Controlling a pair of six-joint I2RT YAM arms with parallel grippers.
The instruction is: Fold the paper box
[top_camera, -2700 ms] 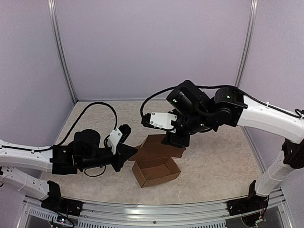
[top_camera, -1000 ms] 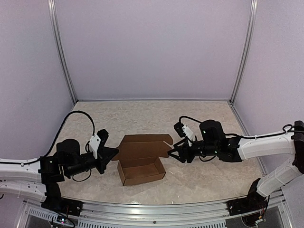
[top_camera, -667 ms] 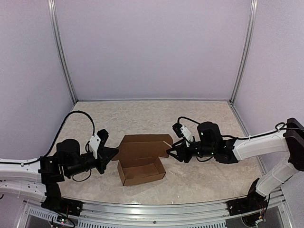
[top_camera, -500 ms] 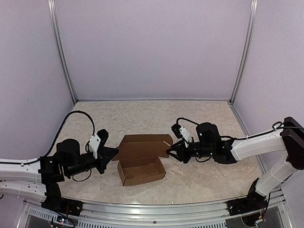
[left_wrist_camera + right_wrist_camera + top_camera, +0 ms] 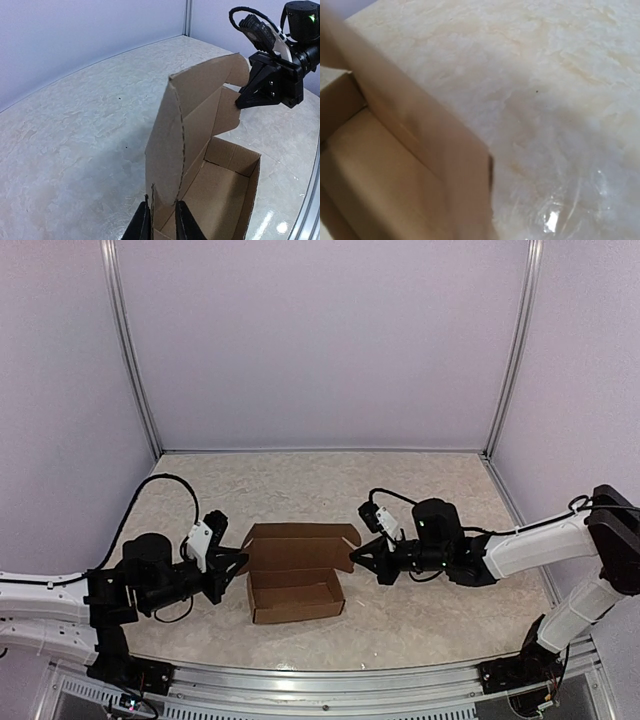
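Slightly open around the paper box (image 5: 297,575) lid's left end, left jaws face right jaws, hold unclear.

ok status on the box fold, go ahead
Left tool slightly open around the left lid flap of the plain brown cardboard box. Right tool at lid's right edge, grip unclear. Lid upright, tray open. Nothing in the way.

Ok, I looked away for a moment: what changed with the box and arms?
The right gripper came down from above the paper box to the right edge of its lid. The lid still stands tilted up, the left gripper slightly open around its left flap. The box stays open on the table.
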